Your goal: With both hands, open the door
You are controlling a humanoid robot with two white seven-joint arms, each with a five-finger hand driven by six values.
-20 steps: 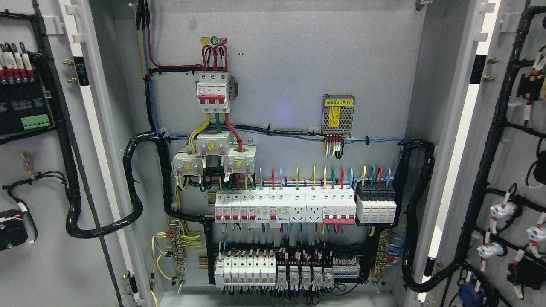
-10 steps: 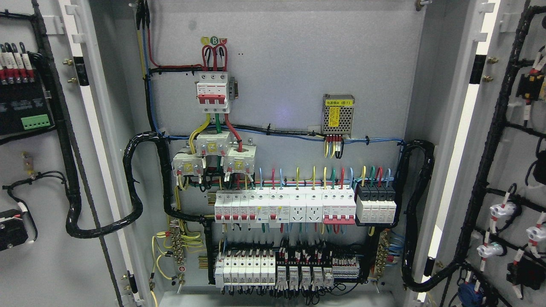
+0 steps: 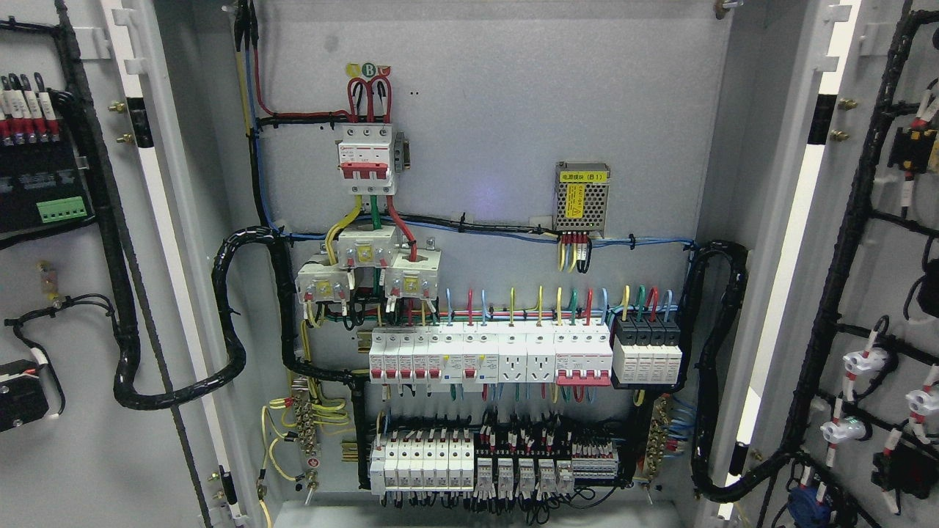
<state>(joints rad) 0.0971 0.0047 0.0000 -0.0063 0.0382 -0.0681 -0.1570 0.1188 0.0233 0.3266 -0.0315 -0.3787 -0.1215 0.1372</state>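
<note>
Both grey cabinet doors stand swung wide open. The left door [image 3: 88, 455] fills the left edge, its inner face carrying a black module with a green terminal block [image 3: 61, 210]. The right door [image 3: 880, 242] fills the right edge, with black cable looms and white connectors on its inner face. Between them the cabinet's back panel [image 3: 513, 95] is fully exposed. No robot hand or arm shows anywhere in the head view.
On the back panel sit a red-and-white main breaker [image 3: 364, 159], a small power supply with a yellow label [image 3: 582, 196], a row of white breakers [image 3: 488, 356] and a lower row of terminals [image 3: 469, 462]. Thick black conduits [image 3: 227, 323] loop at both sides.
</note>
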